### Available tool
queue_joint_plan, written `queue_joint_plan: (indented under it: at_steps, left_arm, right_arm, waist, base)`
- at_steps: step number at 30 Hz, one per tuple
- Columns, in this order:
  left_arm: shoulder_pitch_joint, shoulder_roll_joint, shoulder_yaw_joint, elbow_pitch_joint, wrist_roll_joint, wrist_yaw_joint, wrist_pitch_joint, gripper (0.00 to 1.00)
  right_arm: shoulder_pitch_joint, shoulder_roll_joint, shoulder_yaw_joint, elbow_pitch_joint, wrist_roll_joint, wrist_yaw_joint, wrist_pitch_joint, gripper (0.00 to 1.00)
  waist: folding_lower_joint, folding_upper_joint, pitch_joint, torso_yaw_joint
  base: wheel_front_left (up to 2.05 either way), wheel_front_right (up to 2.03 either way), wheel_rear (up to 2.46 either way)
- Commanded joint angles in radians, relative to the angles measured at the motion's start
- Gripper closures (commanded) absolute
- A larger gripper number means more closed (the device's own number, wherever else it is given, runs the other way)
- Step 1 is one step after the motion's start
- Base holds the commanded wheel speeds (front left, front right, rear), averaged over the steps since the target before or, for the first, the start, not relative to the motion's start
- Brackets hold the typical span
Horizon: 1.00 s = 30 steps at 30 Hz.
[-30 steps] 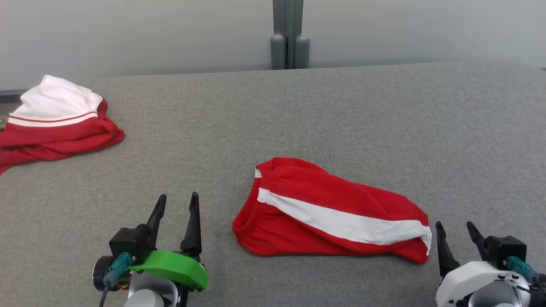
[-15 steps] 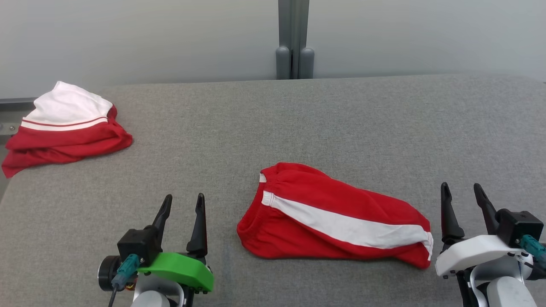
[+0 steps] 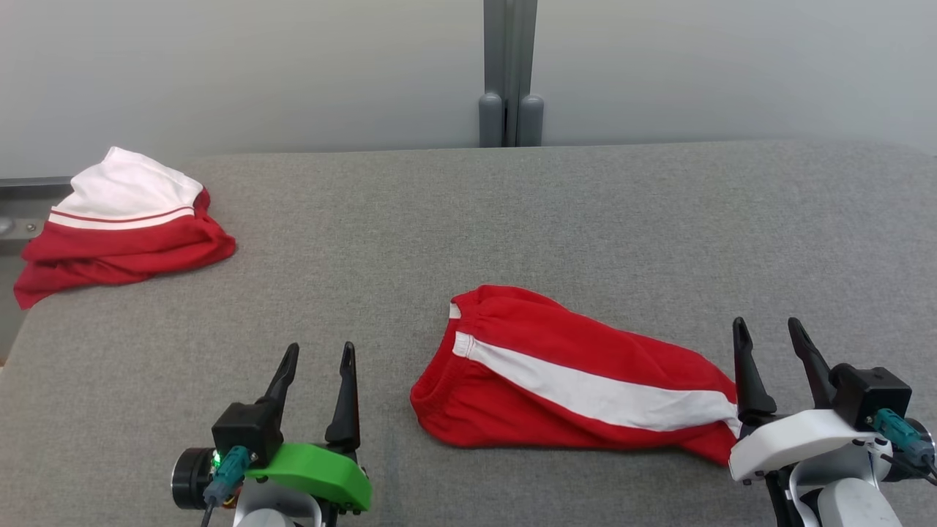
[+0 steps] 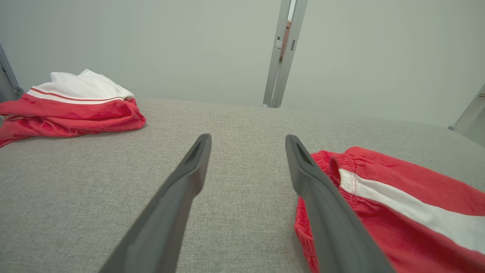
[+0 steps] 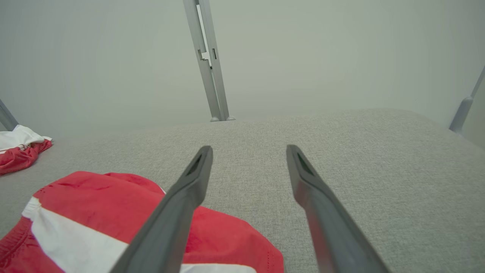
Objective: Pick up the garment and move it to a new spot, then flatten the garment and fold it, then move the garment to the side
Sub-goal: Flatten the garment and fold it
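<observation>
Grey surface (image 3: 512, 219) under both hands. Red garment (image 3: 571, 373), white stripe, lies btwn them: waistband right of left hand (image 3: 320, 347), leg end beside right hand (image 3: 766, 322). Second garment (image 3: 124, 227) far fwd-left. Both hands open, empty. Step: prob. first pick-up, not begun. Next: reach inward, pinch cloth edges.

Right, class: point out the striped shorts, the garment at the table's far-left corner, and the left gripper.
striped shorts (image 3: 556, 344), head view, red cloth above the stripe.
far-left garment (image 3: 128, 187), head view, white top panel.
left gripper (image 3: 320, 346), head view, midway between its fingertips.
</observation>
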Motion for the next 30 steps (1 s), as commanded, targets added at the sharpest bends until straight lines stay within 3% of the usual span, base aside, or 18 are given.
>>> queue_joint_plan:
  at_steps: [1,10,20,30]
  left_arm:
    - [0.015,0.000,0.008,0.002,0.012,-0.004,0.001,0.00]
    - [-0.005,-0.001,-0.019,0.032,0.033,-0.026,0.015,0.00]
    - [-0.164,-0.012,-0.163,0.083,0.019,-0.131,0.272,0.00]
    - [-0.258,-0.021,-0.192,0.159,-0.105,-0.148,0.422,0.00]
  right_arm:
    - [0.009,-0.003,0.002,0.003,0.001,0.000,-0.005,0.00]
    - [0.015,-0.003,0.010,0.006,0.001,0.000,-0.005,0.00]
    - [0.014,-0.003,0.020,0.009,-0.010,0.000,0.002,0.00]
    - [-0.003,-0.003,0.011,0.009,-0.018,0.000,0.002,0.00]
  waist:
    - [0.0000,0.0000,-0.001,-0.001]
    - [0.0000,0.0000,-0.002,-0.003]
    - [0.0000,0.0000,0.017,-0.023]
    - [0.0000,0.0000,0.054,-0.091]
  base:
    - [0.00,0.00,0.00]
    - [0.00,0.00,0.00]
    - [0.00,0.00,0.00]
    - [0.00,0.00,0.00]
